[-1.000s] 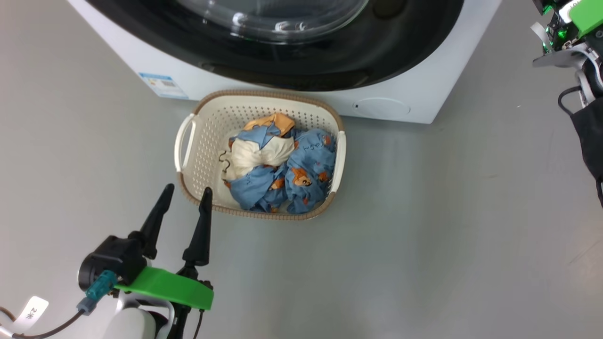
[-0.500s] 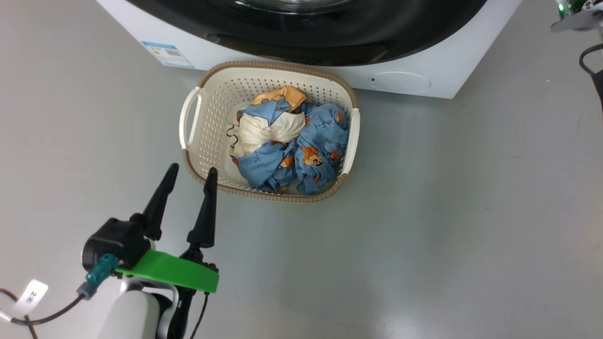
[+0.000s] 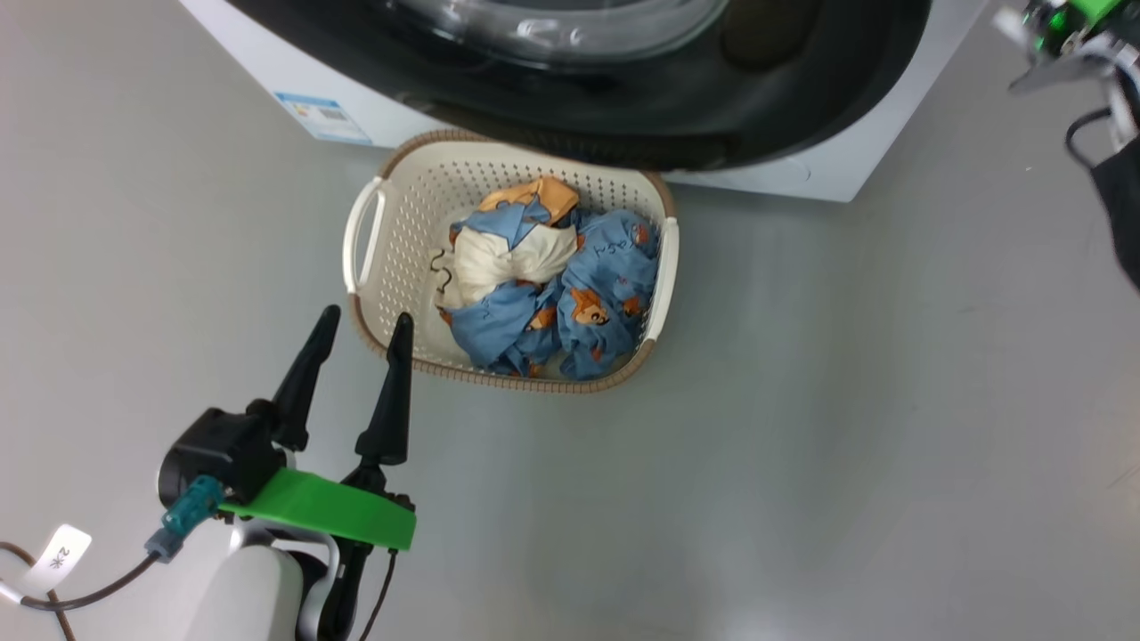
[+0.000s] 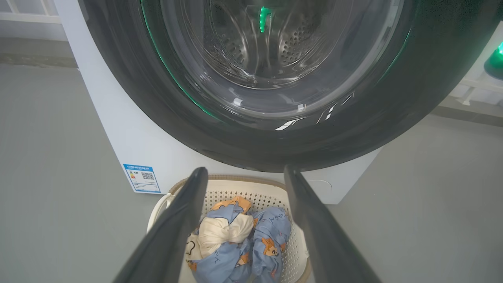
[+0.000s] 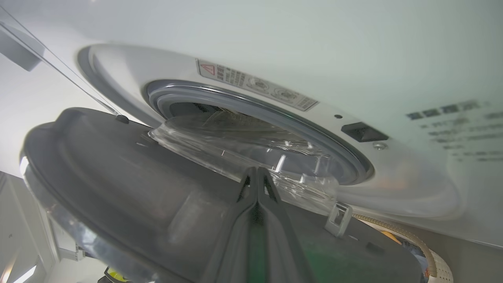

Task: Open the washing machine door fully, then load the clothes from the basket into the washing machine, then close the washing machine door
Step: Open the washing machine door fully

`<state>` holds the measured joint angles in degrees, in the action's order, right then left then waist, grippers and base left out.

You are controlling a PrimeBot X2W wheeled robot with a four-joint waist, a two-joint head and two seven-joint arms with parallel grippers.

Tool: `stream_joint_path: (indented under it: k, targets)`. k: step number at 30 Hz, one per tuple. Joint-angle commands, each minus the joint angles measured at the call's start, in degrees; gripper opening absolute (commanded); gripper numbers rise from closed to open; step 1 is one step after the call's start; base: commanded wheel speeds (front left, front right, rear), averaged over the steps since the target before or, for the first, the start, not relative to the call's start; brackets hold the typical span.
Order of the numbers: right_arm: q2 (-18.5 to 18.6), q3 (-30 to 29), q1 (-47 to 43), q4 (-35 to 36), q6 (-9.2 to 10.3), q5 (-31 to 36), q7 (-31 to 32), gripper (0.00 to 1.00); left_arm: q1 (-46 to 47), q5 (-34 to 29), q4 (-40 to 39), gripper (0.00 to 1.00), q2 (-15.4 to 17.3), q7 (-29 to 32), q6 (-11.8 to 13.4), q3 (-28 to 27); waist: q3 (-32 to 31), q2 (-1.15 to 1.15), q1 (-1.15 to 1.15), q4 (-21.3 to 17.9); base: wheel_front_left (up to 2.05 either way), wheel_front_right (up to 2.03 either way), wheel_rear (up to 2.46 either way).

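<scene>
The washing machine (image 3: 267, 62) stands at the top of the head view. The washing machine door (image 3: 802, 107) is ajar, its black rim overhanging the far rim of the basket (image 3: 392, 231). The clothes (image 3: 570, 285), blue with orange bears and a cream part, lie bunched in the basket. My left gripper (image 3: 366, 316) hangs open and holds nothing, just left of the basket's near corner. In the right wrist view my right gripper (image 5: 257, 169) is shut, its tips at the grey inner side of the door (image 5: 118, 184), beside the glass bowl (image 5: 235, 153). The grey gasket (image 5: 235, 102) shows behind.
Grey floor (image 3: 846, 401) lies bare right of and in front of the basket. A blue label (image 3: 322, 116) sits low on the machine's front. My right arm's wrist (image 3: 1064, 44) and a black cable are at the upper right of the head view.
The door has swung outward and now hides the round cover low on the machine's front. The head camera has shifted. The left gripper stays open in place.
</scene>
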<state>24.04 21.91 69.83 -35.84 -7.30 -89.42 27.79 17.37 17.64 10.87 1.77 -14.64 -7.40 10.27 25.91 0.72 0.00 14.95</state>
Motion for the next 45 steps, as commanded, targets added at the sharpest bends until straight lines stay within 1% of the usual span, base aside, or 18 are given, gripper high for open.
stream_joint_path:
  k: [1, 13, 27, 33, 45]
  targets:
    - [-2.3, 1.3, -2.8, 3.2, -0.19, -0.5, 0.9, 0.00, -0.7, -0.4, -1.0, 1.00, 1.1, -0.4, -0.1, -2.1, -1.7, 0.00, 0.00, -0.8, 0.00, 0.00, 0.00]
    - [-4.4, 3.9, -12.7, 7.8, -0.19, -2.1, 5.1, 0.00, -4.2, -2.2, -0.6, 1.00, 1.6, -0.4, -0.1, -2.7, -7.5, 0.00, 0.00, -3.3, 0.00, 0.00, 0.00]
    - [-6.4, 5.6, -22.4, 13.8, -0.19, -3.4, 9.4, 0.00, -8.8, -2.7, -1.4, 1.00, 2.4, -0.4, -0.1, -3.3, -13.4, 0.00, 0.00, -4.3, 0.00, 0.00, 0.00]
    - [-7.1, 6.3, -25.7, 16.9, -0.19, -2.9, 10.9, 0.00, -9.9, -2.9, -1.8, 1.00, 2.5, -0.4, -0.1, -3.6, -14.6, 0.00, 0.00, -3.8, 0.00, 0.00, 0.00]
    - [-11.0, 10.1, -30.5, 21.5, -0.19, -1.5, 13.0, 0.00, -11.3, -2.8, -2.3, 1.00, 2.2, -0.4, -0.1, -3.3, -16.2, 0.00, 0.00, -0.9, 0.00, 0.00, 0.00]
